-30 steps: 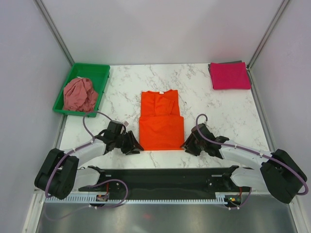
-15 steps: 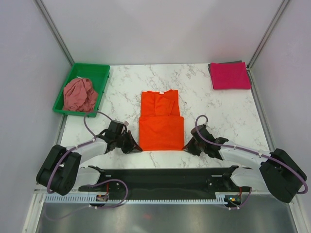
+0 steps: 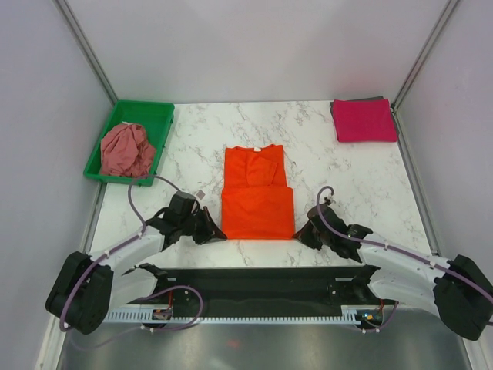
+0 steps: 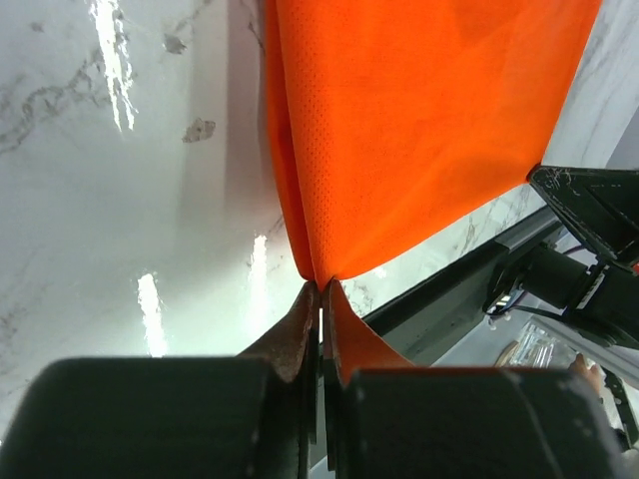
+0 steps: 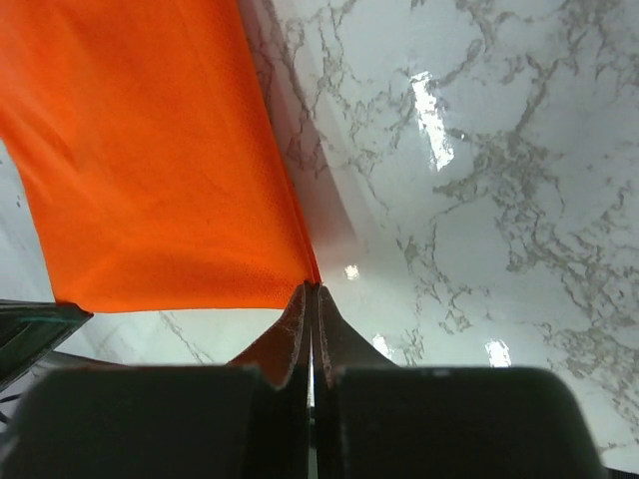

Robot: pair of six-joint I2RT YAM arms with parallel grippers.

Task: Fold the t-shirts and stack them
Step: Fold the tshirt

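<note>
The bright orange t-shirt (image 3: 256, 193) lies partly folded in the middle of the marble table, its near half doubled over. My left gripper (image 3: 218, 233) is shut on its near left corner; in the left wrist view the orange cloth (image 4: 419, 130) runs into the closed tips (image 4: 320, 287). My right gripper (image 3: 300, 233) is shut on the near right corner, where the orange cloth (image 5: 150, 170) meets the tips (image 5: 313, 289). A magenta-pink t-shirt (image 3: 364, 119) lies folded at the far right. A dusty rose t-shirt (image 3: 127, 149) sits crumpled in the green tray (image 3: 158, 114).
The green tray stands at the far left by the left wall. A dark mat edge (image 3: 358, 100) shows under the folded pink shirt. The black base rail (image 3: 262, 281) runs along the near table edge. White walls close in both sides.
Both grippers have closed on the near corners of the orange t-shirt. Both arms have shifted slightly, and the shirt's near edge has moved a little with them.
</note>
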